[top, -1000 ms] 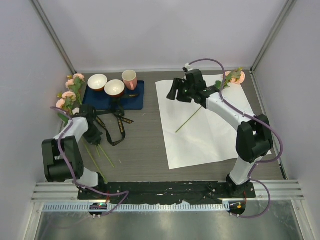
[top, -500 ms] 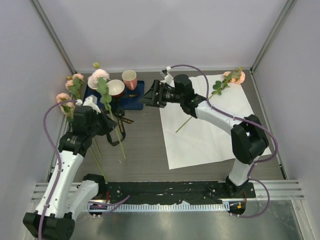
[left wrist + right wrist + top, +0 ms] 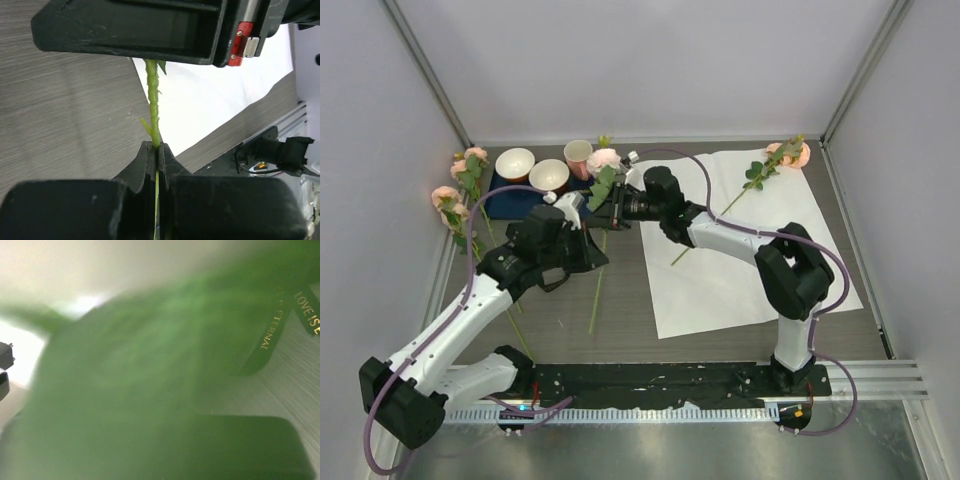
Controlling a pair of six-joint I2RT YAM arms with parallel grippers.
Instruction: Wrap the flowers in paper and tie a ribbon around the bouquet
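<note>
Pinching one pink rose (image 3: 603, 158) by its stem (image 3: 153, 100) above the counter (image 3: 620, 345) at centre frame, the left fingers (image 3: 150, 156) offer it to the right fingers (image 3: 617, 208) (closed or not, leaf blur hides it), seemingly a hand-over toward the white paper (image 3: 750, 265) at right.

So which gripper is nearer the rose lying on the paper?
Right. The right gripper hovers just left of the paper bearing the rose; the left gripper, shut on another stem, is farther left.
</note>
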